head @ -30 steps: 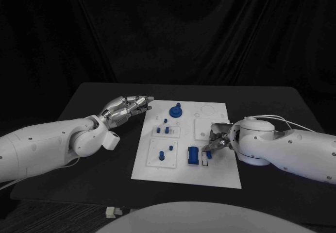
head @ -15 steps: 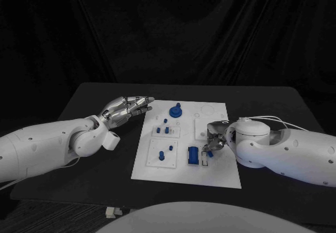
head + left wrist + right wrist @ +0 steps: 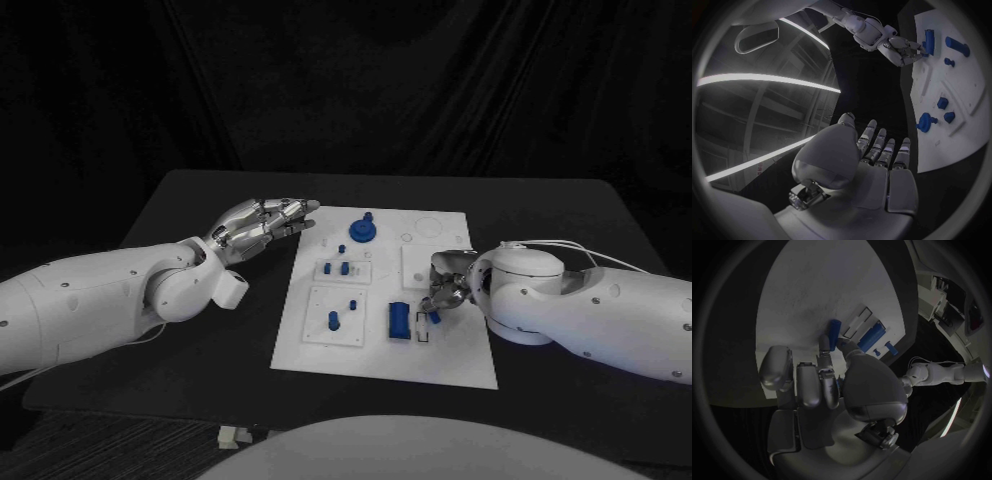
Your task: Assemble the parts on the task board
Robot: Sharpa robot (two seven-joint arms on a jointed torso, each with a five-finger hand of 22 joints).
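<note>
The white task board [image 3: 454,355] lies mid-table. My right hand [image 3: 444,290] is low over its right side and pinches a small blue part [image 3: 431,316] at a narrow slot beside the upright blue block [image 3: 395,320]. The right wrist view shows the small blue part [image 3: 834,330] between my fingertips [image 3: 824,344], touching the board [image 3: 817,285], with the blue block [image 3: 870,337] just past it. My left hand [image 3: 263,222] hovers at the board's far left corner with its fingers straight and holds nothing. A round blue part [image 3: 364,231] and small blue pegs [image 3: 336,268] stand on the board.
Another blue peg [image 3: 332,320] stands in the near left plate. The left wrist view shows my left hand [image 3: 873,165] beside the board's edge [image 3: 936,145], with my right hand [image 3: 898,47] at the far side. Black table surrounds the board.
My right arm has rolled slightly, and its hand has stayed at the slot with the small blue part. The left hand has not moved.
</note>
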